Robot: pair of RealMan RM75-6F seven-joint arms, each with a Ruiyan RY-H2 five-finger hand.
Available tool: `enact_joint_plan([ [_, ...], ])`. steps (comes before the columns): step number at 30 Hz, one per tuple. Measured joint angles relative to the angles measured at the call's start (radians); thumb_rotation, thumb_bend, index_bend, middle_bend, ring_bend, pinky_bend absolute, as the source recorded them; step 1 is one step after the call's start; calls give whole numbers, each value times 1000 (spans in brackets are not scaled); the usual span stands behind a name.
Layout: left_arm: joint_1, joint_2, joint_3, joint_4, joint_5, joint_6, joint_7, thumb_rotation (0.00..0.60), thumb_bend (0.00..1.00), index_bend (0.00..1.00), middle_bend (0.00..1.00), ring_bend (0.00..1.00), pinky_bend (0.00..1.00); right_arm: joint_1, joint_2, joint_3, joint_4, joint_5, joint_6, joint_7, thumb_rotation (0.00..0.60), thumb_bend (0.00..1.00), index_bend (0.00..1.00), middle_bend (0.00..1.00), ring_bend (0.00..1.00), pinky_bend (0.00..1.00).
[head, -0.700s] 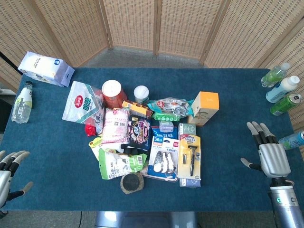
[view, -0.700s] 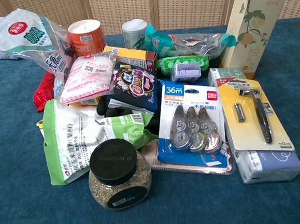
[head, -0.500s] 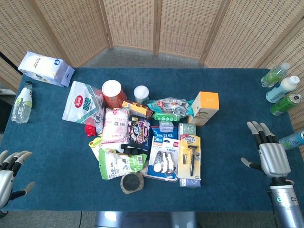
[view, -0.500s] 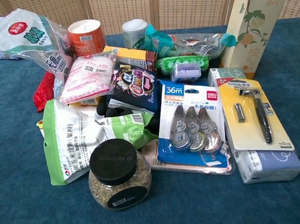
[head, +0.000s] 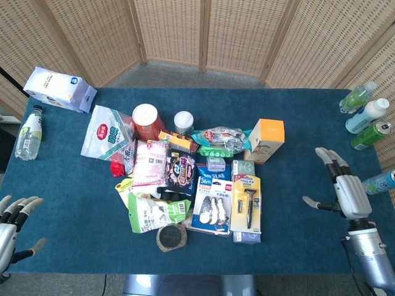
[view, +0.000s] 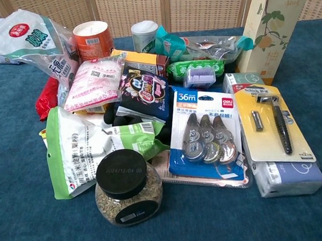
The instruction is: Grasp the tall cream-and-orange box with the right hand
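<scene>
Head view: right hand (head: 347,190) has shifted inward toward the box (head: 267,140).

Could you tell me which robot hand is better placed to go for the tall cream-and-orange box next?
The right robot hand. It is open over bare mat on the same side as the cream-and-orange box, which stands at the pile's right edge. The left robot hand sits at the far left corner, across the whole pile.

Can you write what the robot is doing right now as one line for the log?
phase: reaching | right robot hand: open, empty | tall cream-and-orange box: upright, untouched | left robot hand: open, idle
</scene>
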Motion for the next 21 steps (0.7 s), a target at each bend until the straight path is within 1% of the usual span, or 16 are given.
enact_joint_plan([
  [3,6,-1,5,4,8,7,-2,600,258,178,219,188,0,49,-1,27,15,5,-55,85,600,61,0,0,0,111],
  [6,11,-3,9,6,12,10,-3,600,256,178,219,188,0,108,-5,52,46,18,-129,128,600,61,0,0,0,109],
  [11,14,-4,11,0,13,11,9,600,257,178,219,188,0,214,-22,93,129,59,-257,129,600,61,0,0,0,99],
  [14,13,-5,11,-8,12,7,24,600,256,178,219,188,0,265,-34,113,184,87,-310,127,600,62,0,0,0,81],
  [21,9,-10,9,-32,17,-4,61,600,256,178,219,188,0,334,-60,135,302,152,-423,119,592,62,0,0,0,76],
])
